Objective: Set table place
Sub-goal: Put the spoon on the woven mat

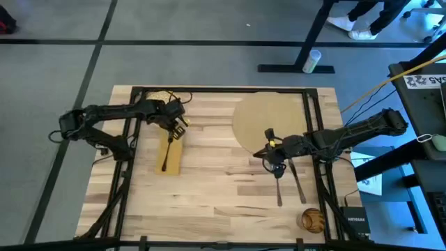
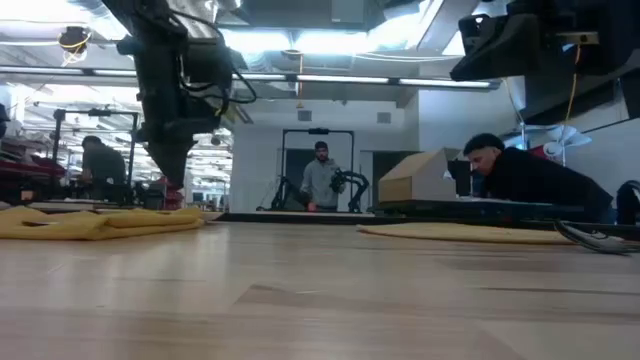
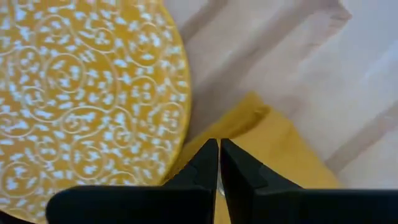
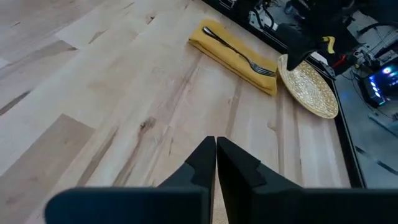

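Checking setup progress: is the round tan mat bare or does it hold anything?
Bare. The high view shows the mat with nothing on it; the plate sits far left.

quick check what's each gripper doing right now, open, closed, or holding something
Left gripper: closed, holding nothing visible, over the yellow napkin beside the patterned plate.
Right gripper: closed and empty, above bare table.

Only one word reads clearly to me: "NETGEAR", printed on the black box [image 1: 356, 221] off my bench's [image 1: 216, 188] corner. The white sign [image 1: 425, 81] beyond it stays illegible.
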Motion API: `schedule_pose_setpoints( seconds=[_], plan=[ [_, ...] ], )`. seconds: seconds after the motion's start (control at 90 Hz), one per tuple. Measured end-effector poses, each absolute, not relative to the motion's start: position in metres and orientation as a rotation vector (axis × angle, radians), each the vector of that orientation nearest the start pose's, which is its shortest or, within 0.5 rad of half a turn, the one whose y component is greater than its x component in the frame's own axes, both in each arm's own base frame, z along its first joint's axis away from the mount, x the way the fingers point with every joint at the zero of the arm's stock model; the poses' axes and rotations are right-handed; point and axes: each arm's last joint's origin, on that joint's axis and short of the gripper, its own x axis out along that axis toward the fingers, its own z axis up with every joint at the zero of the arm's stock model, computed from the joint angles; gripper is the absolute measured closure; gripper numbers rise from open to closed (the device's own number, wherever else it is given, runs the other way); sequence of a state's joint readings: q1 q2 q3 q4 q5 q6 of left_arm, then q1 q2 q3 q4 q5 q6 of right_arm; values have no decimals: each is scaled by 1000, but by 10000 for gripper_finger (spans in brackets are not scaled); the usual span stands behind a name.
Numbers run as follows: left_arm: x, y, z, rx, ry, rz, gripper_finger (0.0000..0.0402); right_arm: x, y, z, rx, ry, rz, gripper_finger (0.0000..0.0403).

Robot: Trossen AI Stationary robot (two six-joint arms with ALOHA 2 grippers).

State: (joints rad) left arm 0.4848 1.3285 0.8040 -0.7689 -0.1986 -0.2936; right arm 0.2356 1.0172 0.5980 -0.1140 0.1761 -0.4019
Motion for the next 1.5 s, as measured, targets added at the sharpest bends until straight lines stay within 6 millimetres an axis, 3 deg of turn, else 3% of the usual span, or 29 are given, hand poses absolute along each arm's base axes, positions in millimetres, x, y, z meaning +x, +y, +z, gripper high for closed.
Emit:
schedule_pose_setpoints(
  seconds=[0.267,0.4,0.733,0.967,1.156,1.5],
  plan=[
    [200,115,198,-431,1147,778,402,208,45,234,-502,506,163,398],
    [215,114,203,-488,1012,600,402,206,44,232,-497,530,159,398],
    [256,85,221,-338,726,329,402,195,33,216,-462,767,-76,398],
    [278,68,218,-204,644,214,401,186,25,202,-376,944,-126,398],
    [289,65,209,-138,636,175,401,180,23,194,-169,1060,-64,398],
    [305,69,193,-198,588,217,401,158,26,185,179,1322,-81,398]
  ],
)
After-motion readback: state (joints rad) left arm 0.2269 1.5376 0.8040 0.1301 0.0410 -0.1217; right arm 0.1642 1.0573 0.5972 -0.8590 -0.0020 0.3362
